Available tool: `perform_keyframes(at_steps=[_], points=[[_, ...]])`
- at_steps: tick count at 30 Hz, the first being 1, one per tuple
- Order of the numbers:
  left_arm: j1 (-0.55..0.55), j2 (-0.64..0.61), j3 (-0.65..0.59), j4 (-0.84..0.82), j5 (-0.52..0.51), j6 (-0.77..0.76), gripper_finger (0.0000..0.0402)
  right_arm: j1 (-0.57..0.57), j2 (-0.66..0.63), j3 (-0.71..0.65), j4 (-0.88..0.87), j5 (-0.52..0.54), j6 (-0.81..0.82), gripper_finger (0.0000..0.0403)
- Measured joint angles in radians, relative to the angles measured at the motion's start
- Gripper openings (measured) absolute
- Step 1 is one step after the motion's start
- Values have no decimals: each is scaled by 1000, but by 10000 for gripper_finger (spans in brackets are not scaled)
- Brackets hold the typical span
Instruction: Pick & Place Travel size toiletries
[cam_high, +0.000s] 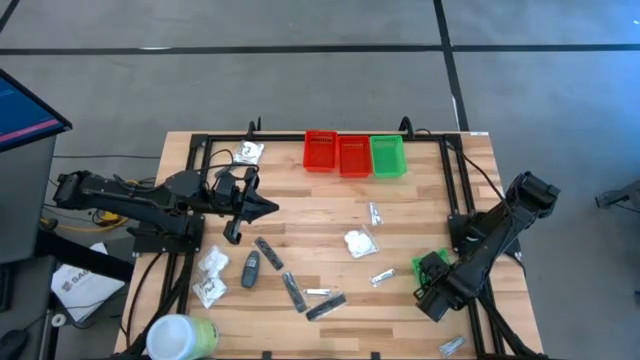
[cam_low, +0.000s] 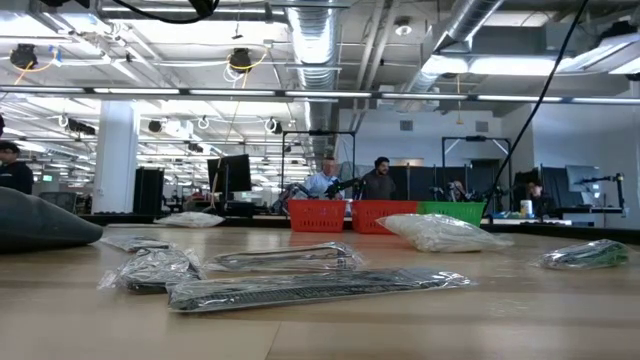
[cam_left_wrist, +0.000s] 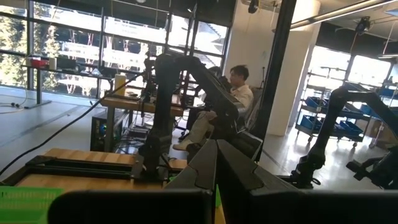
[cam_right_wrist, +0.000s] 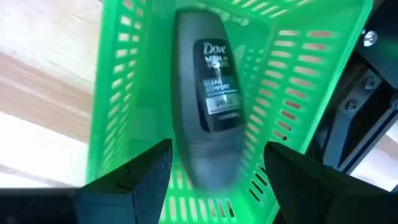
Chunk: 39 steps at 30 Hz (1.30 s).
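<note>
My right gripper (cam_right_wrist: 217, 171) stands open, pointing down into a small green bin (cam_right_wrist: 109, 93) at the table's near right (cam_high: 432, 268). A dark grey Dove roll-on (cam_right_wrist: 208, 93) lies on the bin's floor, its lower end between the spread fingers with a gap on either side. Other travel size toiletries lie loose on the table: white crinkly packets (cam_high: 360, 242) (cam_high: 212, 262), a dark oval (cam_high: 251, 268), slim dark sticks (cam_high: 295, 292) (cam_high: 325, 305) and silvery sachets (cam_high: 375, 213) (cam_high: 382, 276). My left gripper (cam_high: 272, 208) is shut and hovers over the table's left part.
Two red bins (cam_high: 338, 154) and a green bin (cam_high: 388, 156) stand in a row at the far edge. A big white-and-green tub (cam_high: 180, 337) lies at the near left corner. Black frame rails (cam_high: 452, 180) run along the table's sides. People sit in the room beyond.
</note>
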Motion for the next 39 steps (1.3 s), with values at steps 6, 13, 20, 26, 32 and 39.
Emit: perform_keyframes(at_steps=[6, 13, 20, 26, 32, 39], points=[[0, 0, 0, 0, 0, 0, 1, -2, 0, 1, -12, -23, -22, 256], [0, 0, 0, 0, 0, 0, 1, -19, 0, 80, -147, -77, -101, 257], [0, 0, 0, 0, 0, 0, 1, -70, 0, 210, -351, -46, -179, 256], [0, 0, -4, -4, 0, 0, 1, -123, -1, 306, -412, 109, -265, 255], [0, 0, -13, -14, 0, 0, 1, -203, -1, 327, -323, 264, -443, 255], [0, 0, -13, -98, 0, -3, 1, -286, -1, 327, -171, 509, -649, 255]])
